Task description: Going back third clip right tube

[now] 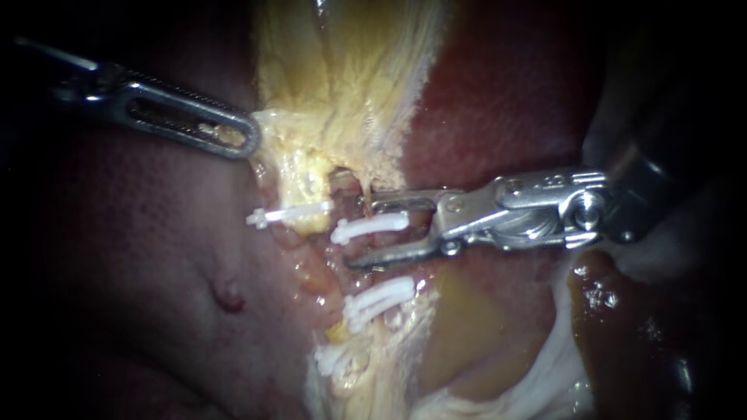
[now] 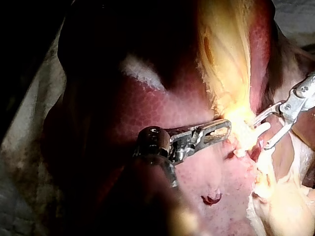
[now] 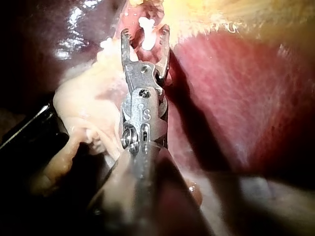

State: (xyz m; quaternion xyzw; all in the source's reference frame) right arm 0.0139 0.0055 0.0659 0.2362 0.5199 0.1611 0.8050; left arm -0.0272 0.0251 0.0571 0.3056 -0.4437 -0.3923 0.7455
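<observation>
Endoscope view: right instrument (image 1: 363, 232) jaws gape around a white clip (image 1: 381, 223). Left wrist view adds: left instrument (image 2: 226, 128) seemingly clamps yellow tissue (image 2: 238, 115).

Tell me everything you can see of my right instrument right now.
The right instrument is bright bare metal. Its shaft comes in from the right and ends in a riveted hinge with two thin, slotted jaws. The jaws are open and straddle a white clip, one on each side. Neither jaw seems to press on the clip, so nothing is gripped. The right wrist view agrees, showing the clip in the gap between the tips. The instrument lies roughly level over the dark red liver.
</observation>
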